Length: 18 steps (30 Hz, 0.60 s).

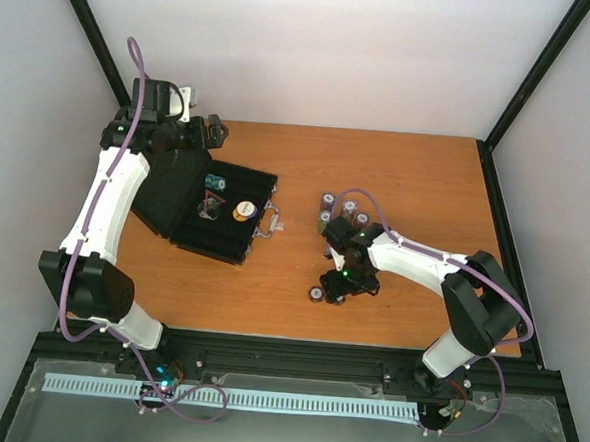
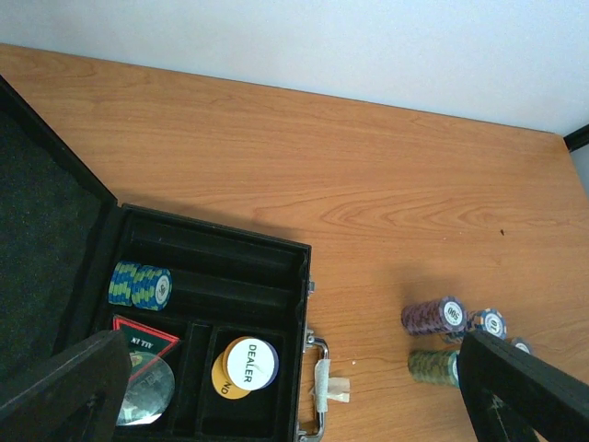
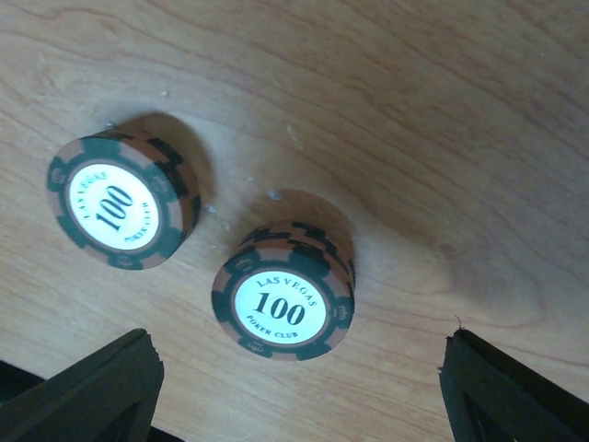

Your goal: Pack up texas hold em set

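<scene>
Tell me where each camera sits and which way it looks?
Top external: high behind the arms, looking down at the table; left arm and right arm show.
Left wrist: on the left arm, looking down at the open case; its fingers show.
Right wrist: low over two 100 chip stacks; its fingers show.
Shared: top and left wrist both see the case.

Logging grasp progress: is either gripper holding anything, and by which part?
Nothing is held. The right gripper has open jaws over two 100 chip stacks; the left gripper is open by the case.
</scene>
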Each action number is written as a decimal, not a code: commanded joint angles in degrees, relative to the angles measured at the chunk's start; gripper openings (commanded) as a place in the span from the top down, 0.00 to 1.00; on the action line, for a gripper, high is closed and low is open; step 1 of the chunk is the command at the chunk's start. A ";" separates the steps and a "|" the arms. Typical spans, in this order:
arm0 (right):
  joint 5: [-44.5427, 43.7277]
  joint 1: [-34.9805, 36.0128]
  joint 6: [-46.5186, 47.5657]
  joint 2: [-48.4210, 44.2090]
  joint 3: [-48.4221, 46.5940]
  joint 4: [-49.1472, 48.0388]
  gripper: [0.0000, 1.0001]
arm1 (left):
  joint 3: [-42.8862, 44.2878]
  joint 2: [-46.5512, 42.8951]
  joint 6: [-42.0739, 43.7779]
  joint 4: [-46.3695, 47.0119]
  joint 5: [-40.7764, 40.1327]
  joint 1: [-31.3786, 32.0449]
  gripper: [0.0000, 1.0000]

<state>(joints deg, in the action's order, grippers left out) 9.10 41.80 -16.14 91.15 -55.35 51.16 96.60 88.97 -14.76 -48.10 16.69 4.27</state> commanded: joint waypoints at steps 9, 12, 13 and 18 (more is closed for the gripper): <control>-4.66 2.46 -3.18 3.58 0.34 -1.67 0.17 | 0.63 0.20 2.02 -1.52 -0.87 -0.05 0.00; -5.56 2.98 -3.75 4.41 0.27 -2.00 0.17 | 0.48 0.10 2.23 -1.80 -1.09 -0.04 0.00; -5.95 3.16 -4.06 4.86 0.25 -2.16 0.18 | 0.40 0.06 2.34 -1.91 -1.28 -0.05 0.00; -7.48 4.38 -5.64 6.87 -0.15 -2.67 0.20 | -0.51 -0.29 2.29 -1.67 -1.23 -0.05 0.00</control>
<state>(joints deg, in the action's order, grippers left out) 3.97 44.73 -19.75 96.31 -55.18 49.65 96.44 89.10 -13.45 -49.32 15.75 4.27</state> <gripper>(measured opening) 0.813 0.998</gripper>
